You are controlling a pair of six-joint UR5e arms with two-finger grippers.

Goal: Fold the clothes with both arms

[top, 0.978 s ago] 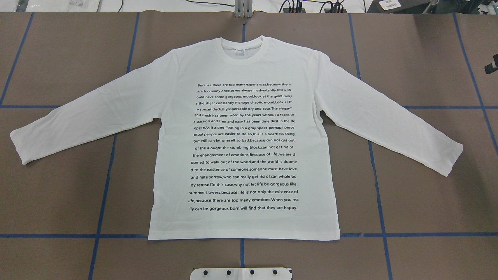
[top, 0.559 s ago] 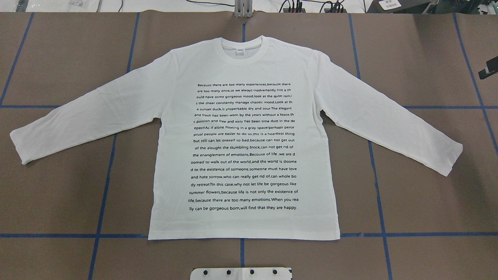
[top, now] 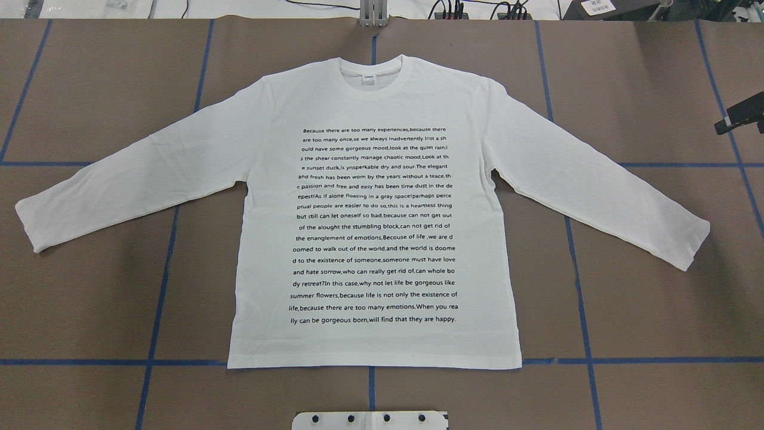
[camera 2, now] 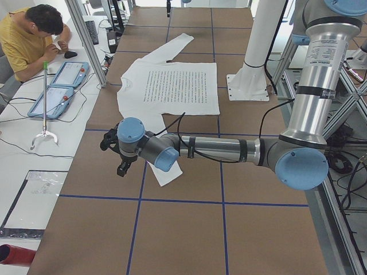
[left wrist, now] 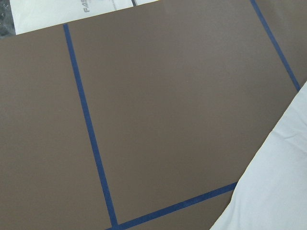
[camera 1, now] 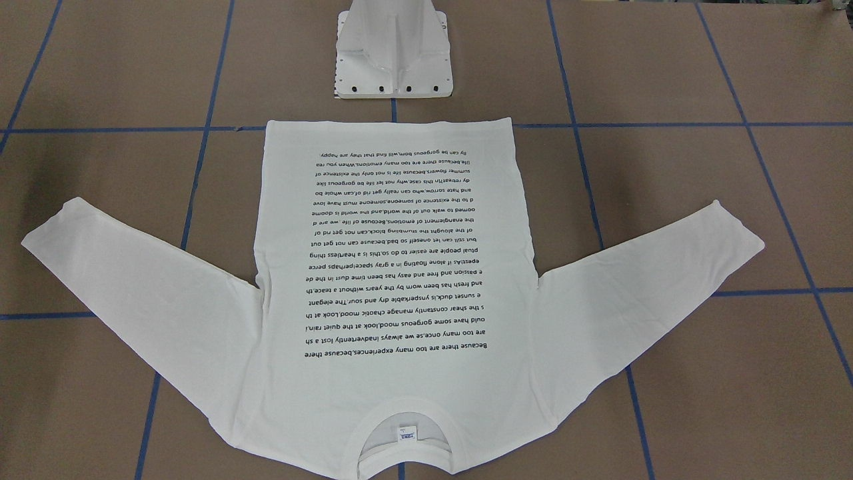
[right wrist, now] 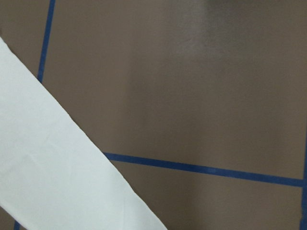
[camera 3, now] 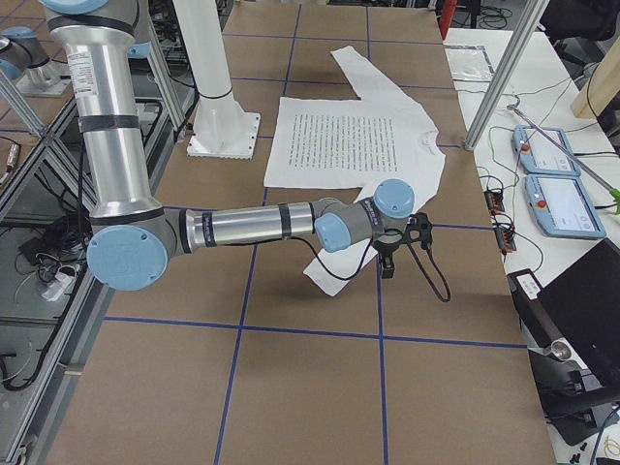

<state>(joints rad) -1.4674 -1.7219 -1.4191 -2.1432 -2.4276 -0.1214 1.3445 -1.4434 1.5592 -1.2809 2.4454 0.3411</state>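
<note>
Brown surface (top: 89,89) taped in blue squares carries the T-shirt (top: 376,209) spread flat, print up, sleeves out: no fold made yet, everything remains. Left gripper (camera 2: 117,157) and right gripper (top: 739,120) hover near its sleeve ends; both are released

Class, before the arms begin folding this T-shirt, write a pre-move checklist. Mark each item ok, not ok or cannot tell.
1. T-shirt lies flat, print side up: ok.
2. Both sleeves are spread out and unfolded: ok.
3. Hem lies toward the pedestal base, with a gap between them: ok.
4. Right gripper is off the shirt: ok. In the overhead view it sits out beyond the sleeve, at the picture's edge.
5. Left gripper open for a grasp: ok.
6. Right gripper open for a grasp: ok.
</note>
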